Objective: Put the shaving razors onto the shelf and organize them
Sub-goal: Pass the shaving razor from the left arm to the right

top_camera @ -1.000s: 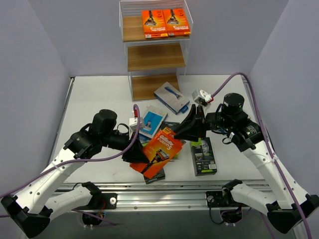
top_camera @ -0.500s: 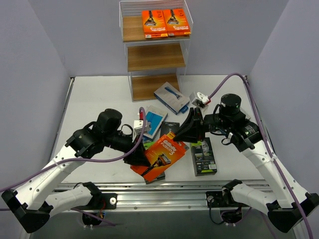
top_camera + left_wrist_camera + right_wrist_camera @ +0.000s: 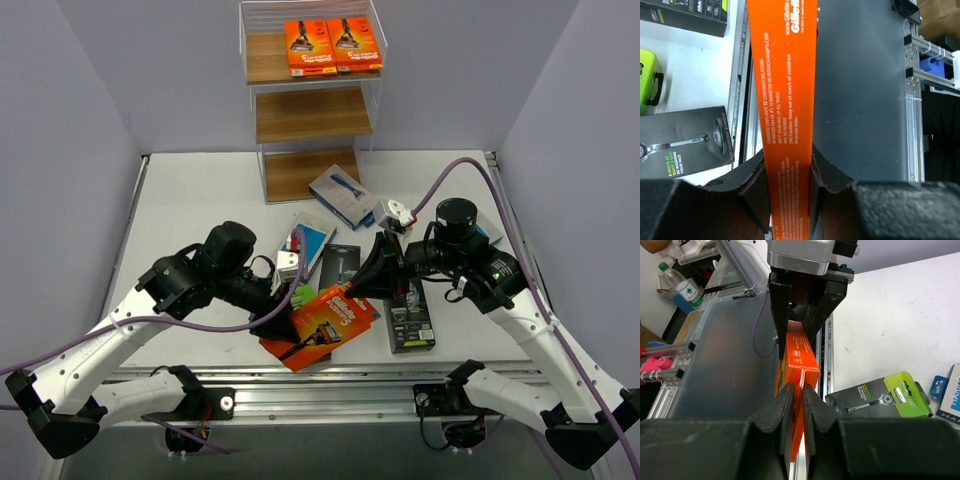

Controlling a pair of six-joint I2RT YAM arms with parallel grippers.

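Evidently a handover is under way above the near edge of the bench [image 3: 200,190]. On the left, the left arm [image 3: 185,285] reaches inward, its jaws clamped on one end of an orange pack [image 3: 320,322]. The left wrist view shows the pack edge-on with a pad pressed against each face. The pack hangs tilted off the bench between the two arms.

At the back stands the shelf [image 3: 310,115], where two orange packs [image 3: 309,46] lie side by side toward the right of the fenced top tier. That is likely the row this one should join. Loose packs lie on the bench in front of it: a blue-and-white pack [image 3: 340,196] at the shelf's foot and a black pack [image 3: 408,315] further right.

On the right, the right arm [image 3: 500,290] reaches in. Its jaws are closed on the thin flap at the pack's opposite end, facing the left jaws. I judge the double grip serves to pass the pack to the arm better placed to reach the shelf.
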